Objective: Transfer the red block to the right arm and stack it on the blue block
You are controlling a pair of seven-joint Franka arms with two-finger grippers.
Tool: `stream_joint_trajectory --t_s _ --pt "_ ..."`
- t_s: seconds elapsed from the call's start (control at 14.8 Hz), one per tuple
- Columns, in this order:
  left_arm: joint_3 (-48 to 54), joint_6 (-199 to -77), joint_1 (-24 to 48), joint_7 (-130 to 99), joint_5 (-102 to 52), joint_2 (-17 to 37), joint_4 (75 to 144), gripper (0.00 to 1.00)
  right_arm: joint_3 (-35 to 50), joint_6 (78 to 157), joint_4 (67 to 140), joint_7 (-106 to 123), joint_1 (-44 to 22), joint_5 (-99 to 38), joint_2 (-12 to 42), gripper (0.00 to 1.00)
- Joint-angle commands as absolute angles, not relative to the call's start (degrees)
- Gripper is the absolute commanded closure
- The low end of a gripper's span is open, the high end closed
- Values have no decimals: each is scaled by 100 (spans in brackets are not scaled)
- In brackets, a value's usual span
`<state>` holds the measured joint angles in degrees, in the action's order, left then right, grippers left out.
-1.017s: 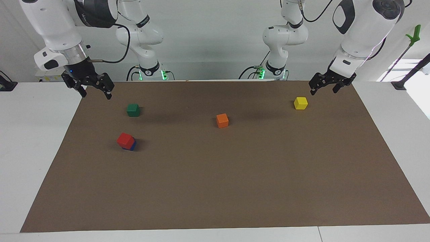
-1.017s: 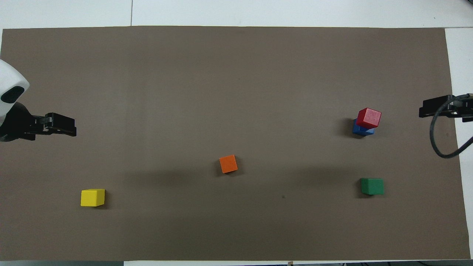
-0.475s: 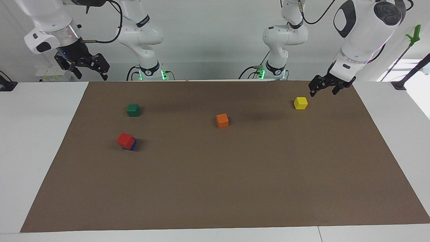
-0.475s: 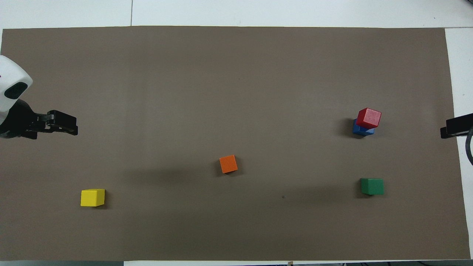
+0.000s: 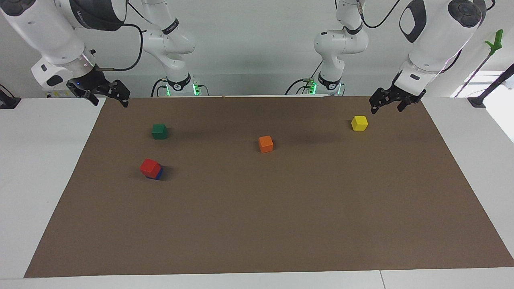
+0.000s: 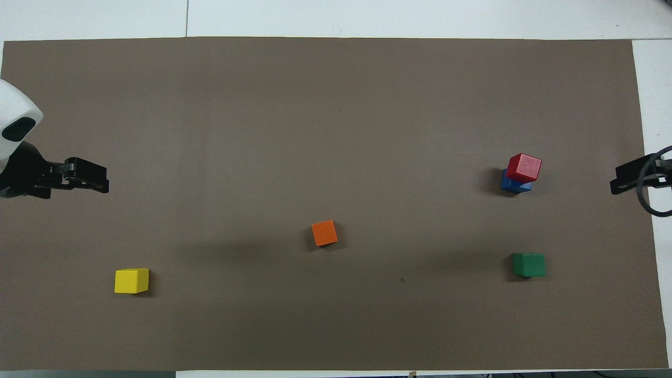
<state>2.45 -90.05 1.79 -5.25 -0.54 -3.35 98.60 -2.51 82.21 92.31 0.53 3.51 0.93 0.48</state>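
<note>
Seeing the red block resting on the blue block, we judge it light, rigid, best pinched across 2 flat sides; right hand and left hand hang released.

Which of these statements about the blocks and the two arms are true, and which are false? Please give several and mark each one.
1. The small matte red cube sits on the small deep blue cube. True.
2. The right gripper holds the red cube. False: it is open, holds nothing, and hangs over the brown mat's edge at the right arm's end.
3. The small orange cube lies between the small dark green cube and the small yellow cube. True.
4. The left gripper is shut on the yellow cube. False: it is open and up in the air, apart from that cube.
5. The green cube lies farther from the robots than the red-and-blue stack. False: it lies nearer.
</note>
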Motion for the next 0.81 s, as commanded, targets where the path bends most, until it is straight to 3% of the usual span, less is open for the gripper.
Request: stream_joint_trajectory --t_s 0.0,0.75 --pt "211 -8895 202 -519 -141 -413 9870 0 -114 8139 9000 158 519 -18 106 0" --pt "211 -8886 202 -519 -132 -413 9870 0 -123 8526 8930 18 413 255 79 0"
